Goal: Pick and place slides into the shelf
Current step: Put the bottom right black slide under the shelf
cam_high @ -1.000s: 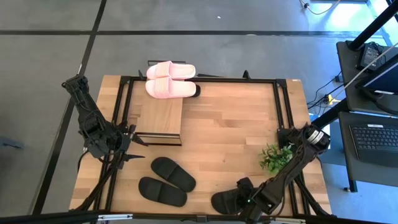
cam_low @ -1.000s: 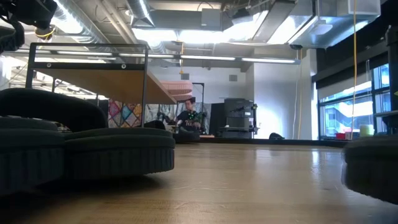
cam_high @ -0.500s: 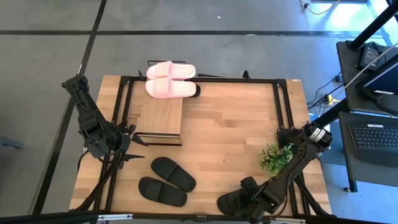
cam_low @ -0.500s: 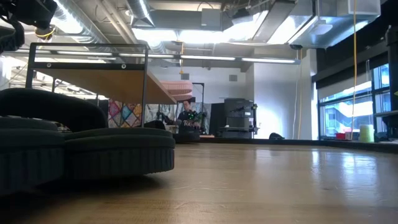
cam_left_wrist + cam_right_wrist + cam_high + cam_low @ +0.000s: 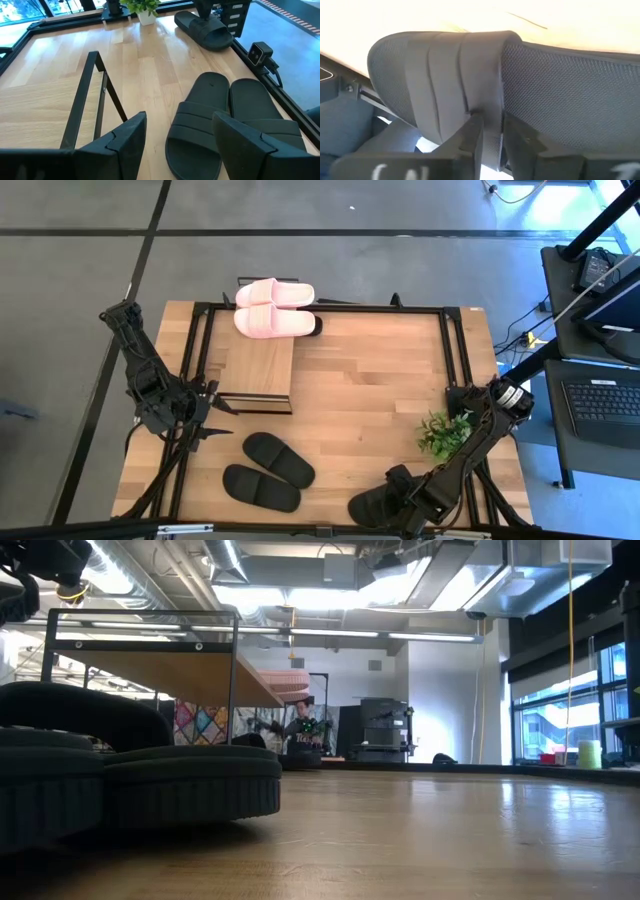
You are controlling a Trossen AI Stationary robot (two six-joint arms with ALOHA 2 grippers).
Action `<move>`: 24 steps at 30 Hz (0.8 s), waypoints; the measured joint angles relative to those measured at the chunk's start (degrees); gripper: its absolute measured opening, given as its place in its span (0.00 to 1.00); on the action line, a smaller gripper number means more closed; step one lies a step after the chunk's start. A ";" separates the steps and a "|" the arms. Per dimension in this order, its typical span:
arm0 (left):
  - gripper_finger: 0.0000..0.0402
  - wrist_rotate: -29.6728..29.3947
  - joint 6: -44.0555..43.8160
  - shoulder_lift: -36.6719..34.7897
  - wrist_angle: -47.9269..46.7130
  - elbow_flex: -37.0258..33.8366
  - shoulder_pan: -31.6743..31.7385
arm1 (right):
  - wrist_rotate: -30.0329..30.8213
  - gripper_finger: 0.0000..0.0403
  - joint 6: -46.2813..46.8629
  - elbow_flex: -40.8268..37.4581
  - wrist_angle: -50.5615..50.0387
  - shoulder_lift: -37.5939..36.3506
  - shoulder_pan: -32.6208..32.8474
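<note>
A light pink pair of slides (image 5: 272, 308) lies on the far end of the shelf (image 5: 258, 365), soles down on its wood top board. Two black slides (image 5: 268, 472) lie side by side on the table near its front edge, also seen in the left wrist view (image 5: 215, 120). My left gripper (image 5: 205, 415) hovers open beside the shelf's near end, touching nothing. My right gripper (image 5: 402, 500) points down at the front edge, shut on a third black slide (image 5: 372, 505). My right gripper pinches the black slide's side edge (image 5: 490, 131), where the strap (image 5: 435, 75) meets the sole, between its two fingers (image 5: 470, 137). The fingers come from above, pointing steeply down. The slide is tilted in the hold; whether its other side still touches the table I cannot tell.
A small green plant in a white pot (image 5: 440, 432) stands near the table's right edge, close to my right arm. A black metal frame (image 5: 450, 350) runs around the tabletop. Bare wood lies between the shelf and the plant.
My right gripper has raised the black slide at the table's front edge; the slide's dark mass has left the low view's right edge, and the slide has shifted slightly toward the table's right.
</note>
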 joint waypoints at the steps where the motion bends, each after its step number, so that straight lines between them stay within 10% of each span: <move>1: 0.54 0.00 -0.01 0.00 -0.01 0.00 0.00 | 0.03 0.14 0.03 0.00 -0.14 0.00 0.00; 24: 0.54 0.00 0.00 0.00 0.00 0.01 -0.01 | 18.02 0.00 -1.25 0.61 0.52 -0.02 -1.72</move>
